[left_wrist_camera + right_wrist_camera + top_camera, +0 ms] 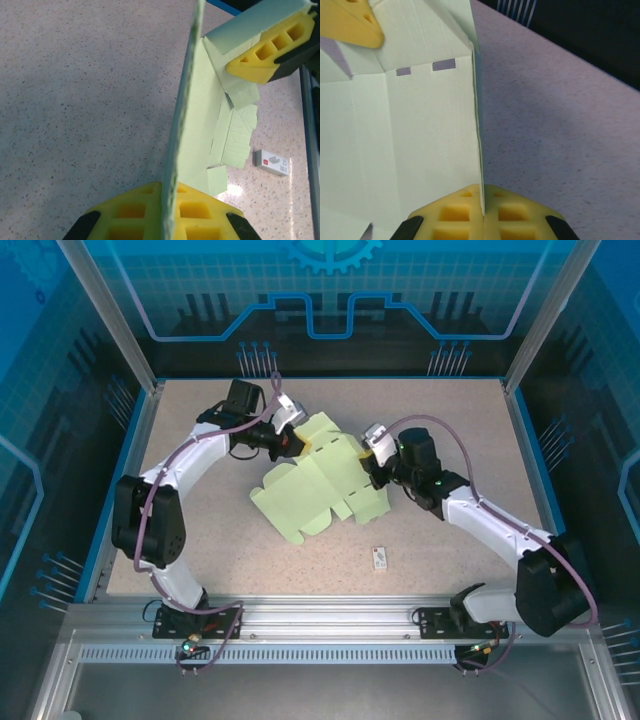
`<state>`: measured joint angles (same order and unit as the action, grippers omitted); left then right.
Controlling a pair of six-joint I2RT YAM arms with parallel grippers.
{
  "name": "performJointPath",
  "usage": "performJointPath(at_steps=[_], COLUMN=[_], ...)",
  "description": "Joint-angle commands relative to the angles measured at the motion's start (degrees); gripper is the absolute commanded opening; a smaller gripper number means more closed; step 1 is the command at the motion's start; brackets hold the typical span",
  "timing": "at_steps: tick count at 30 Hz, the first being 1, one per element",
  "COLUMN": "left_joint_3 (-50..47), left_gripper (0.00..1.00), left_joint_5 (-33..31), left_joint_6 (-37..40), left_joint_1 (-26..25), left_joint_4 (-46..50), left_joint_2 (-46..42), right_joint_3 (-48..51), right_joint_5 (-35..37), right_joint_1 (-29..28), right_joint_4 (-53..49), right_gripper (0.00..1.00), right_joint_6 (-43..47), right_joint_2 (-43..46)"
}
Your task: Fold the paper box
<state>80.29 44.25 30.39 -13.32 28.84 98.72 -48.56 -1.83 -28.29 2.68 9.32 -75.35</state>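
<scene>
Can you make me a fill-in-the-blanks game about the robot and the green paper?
The paper box is pale ____.
The left claw and the right claw are each ____ on its edge.
The little tag lying apart from the box is mostly ____.
Missing words: green; shut; white.
</scene>
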Motion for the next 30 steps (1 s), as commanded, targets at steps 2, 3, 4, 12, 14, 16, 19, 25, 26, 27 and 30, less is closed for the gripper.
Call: performJointPath(at_steps=[2,3,4,12,14,16,19,25,26,27,30], left_joint_3=[-0.4,-0.4,-0.4,0.0,0.2,-0.1,-1.4,-1.9,-2.0,-2.4,-3.1], left_gripper=[0.00,0.00,0.00,0.00,0.00,0.00,0.04,0.18,0.24,0.27,0.38], left_joint_5=[1.8,1.4,1.0,-1.3,-1.8,-2.3,-3.8,-7.9,-8.7,-9.8,-12.7], left_joint_6=[-7.9,-8.6,-9.1,-10.8,-12.0,-12.7,-12.8,-12.4,-12.5,-12.9,-14.2], left_joint_1=[0.2,0.2,0.2,0.3,0.3,0.3,0.3,0.6,0.6,0.6,0.8], left_joint_4=[-1.8,-1.8,-1.7,-1.4,-1.6,-2.3,-3.7,-5.0,-5.5,-6.2,-7.8], left_joint_2=[-4.3,-4.3,-4.2,-4.0,-3.8,-3.8,-4.0,-3.3,-3.3,-3.4,-4.2], right_joint_3=[-1.1,-1.1,-0.9,1.7,2.1,1.5,-0.1,-5.9,-6.7,-7.8,-10.2], right_joint_5=[21.5,24.4,27.2,33.7,34.4,32.6,23.6,-1.3,-4.2,-6.8,-11.3], right_joint_1=[-6.9,-8.3,-9.6,-12.6,-12.8,-12.1,-9.3,-0.1,1.0,2.1,4.2], right_joint_4=[3.4,4.5,5.9,12.4,14.5,12.0,4.9,-8.4,-10.1,-11.9,-16.5], right_gripper=[0.00,0.00,0.00,0.00,0.00,0.00,0.00,0.00,0.00,0.00,0.00], right_joint_6=[7.4,8.9,10.3,12.8,13.8,12.7,8.4,-0.1,-0.9,-1.5,-2.4], right_joint_2=[-0.3,-0.9,-1.7,-3.8,-4.2,-4.1,-2.7,-2.4,-3.0,-3.7,-5.7])
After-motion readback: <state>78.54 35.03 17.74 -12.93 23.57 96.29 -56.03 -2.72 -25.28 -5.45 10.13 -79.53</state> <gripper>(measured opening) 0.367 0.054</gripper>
